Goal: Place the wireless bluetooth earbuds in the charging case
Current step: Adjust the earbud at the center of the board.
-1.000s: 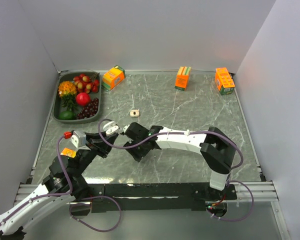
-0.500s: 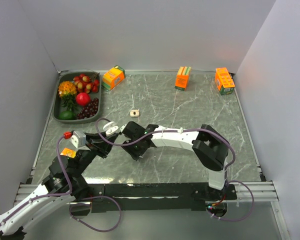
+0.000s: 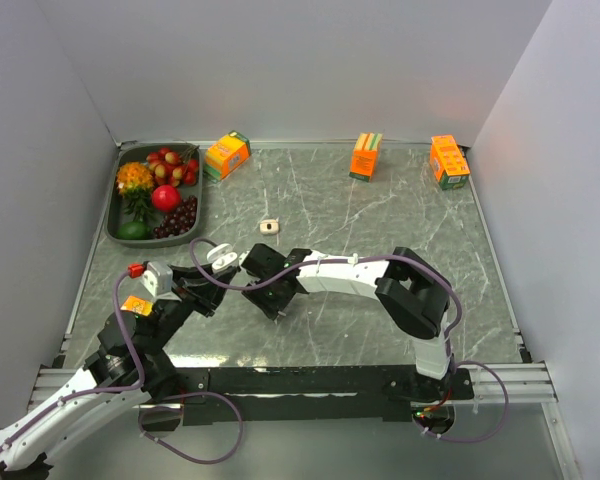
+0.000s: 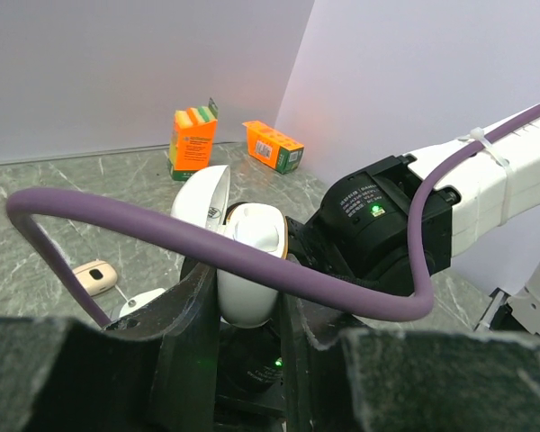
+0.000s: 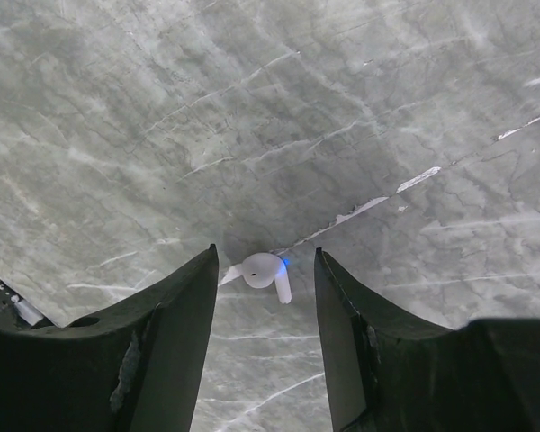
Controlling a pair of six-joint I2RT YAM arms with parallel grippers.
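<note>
Right end effector is hanging just above the grey marbled desk, its two dark fingers standing spread and straddling a tiny white plastic earbud with a short stem. The earbud is lying on the desk between them, with a gap showing on either side and a small blue glint at its edge. Just beside this, the left end effector is pinching a glossy white plastic charging case between its black fingers, holding it up with the rounded lid flipped open. A purple cable is arching across in front of the held case. Farther out, a small tan rounded-square plastic case is lying alone on the desk, apart from both arms. Three orange cartons are standing spaced along the far edge, and a dark tray heaped with colourful fruit is sitting in the far left corner.
</note>
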